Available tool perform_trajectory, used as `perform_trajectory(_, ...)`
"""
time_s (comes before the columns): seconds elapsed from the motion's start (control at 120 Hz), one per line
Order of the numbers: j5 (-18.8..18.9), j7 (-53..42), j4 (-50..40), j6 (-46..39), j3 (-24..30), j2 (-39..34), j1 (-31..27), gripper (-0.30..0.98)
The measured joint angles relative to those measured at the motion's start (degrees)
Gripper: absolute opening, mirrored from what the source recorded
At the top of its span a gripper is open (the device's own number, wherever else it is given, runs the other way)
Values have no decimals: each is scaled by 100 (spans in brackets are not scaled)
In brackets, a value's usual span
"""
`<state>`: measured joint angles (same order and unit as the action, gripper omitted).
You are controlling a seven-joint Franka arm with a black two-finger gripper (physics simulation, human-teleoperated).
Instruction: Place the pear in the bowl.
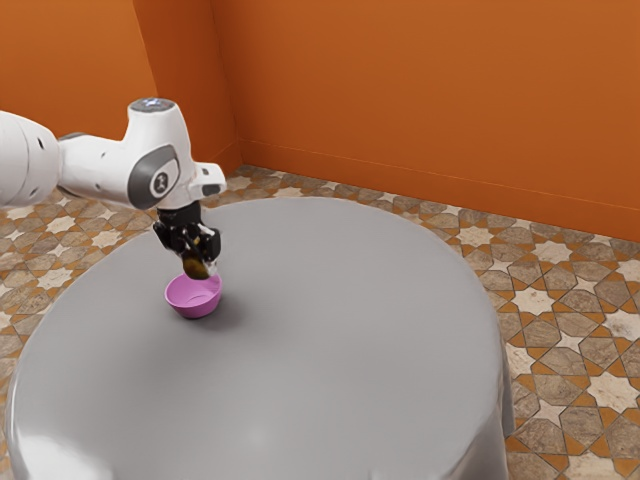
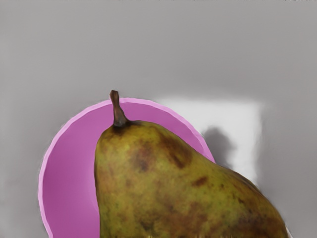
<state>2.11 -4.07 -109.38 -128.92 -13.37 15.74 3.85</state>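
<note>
At the exterior view's left, the white arm [image 1: 110, 170] comes in over the round bench [image 1: 330, 330] and bends down at its wrist. A dark round badge [image 1: 160, 182] sits in a grey ring on the arm, too small to read, and the flat cap [image 1: 152, 104] at the top of that joint carries small marks that are likewise illegible. Below hangs the black gripper [image 1: 200, 263], its fingers clamped on the pear [image 1: 195, 269] and holding it in the air. Just beneath is the pink bowl [image 1: 194, 308], upright on the bench near the far edge, with the pear over its opening and partly hiding the rim. The wrist view looks down past the green, brown-blotched pear: its brown stem [image 2: 118, 110] crosses over the bowl's rim, while part of its body reaches across the rim on another side, above a bright patch [image 2: 242, 124] on the bench. A soft dark shadow [image 2: 218, 141] lies on this patch beside the bowl. Farther toward the exterior view's right, the smooth grey cover [image 1: 400, 360] drapes over the bench's edge. Behind stands an orange wall [image 1: 420, 100], and the floor [image 1: 560, 340] has star-patterned tiles in brown, cream and orange.
</note>
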Motion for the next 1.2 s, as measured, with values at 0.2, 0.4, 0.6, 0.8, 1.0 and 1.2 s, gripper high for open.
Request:
perform_trajectory(0.2,68,-295,144,82,-66,94,-180,-11)
perform_trajectory(0.4,-26,-609,151,107,-70,106,-179,15)
perform_trajectory(0.6,-307,-1111,145,172,-69,133,-188,48)
perform_trajectory(0.8,-398,-1520,143,211,-74,160,-187,61)
perform_trajectory(1.0,-425,-1774,171,424,-79,-229,-4,65)
perform_trajectory(1.2,-394,-1478,1055,2138,-72,-1540,874,67)
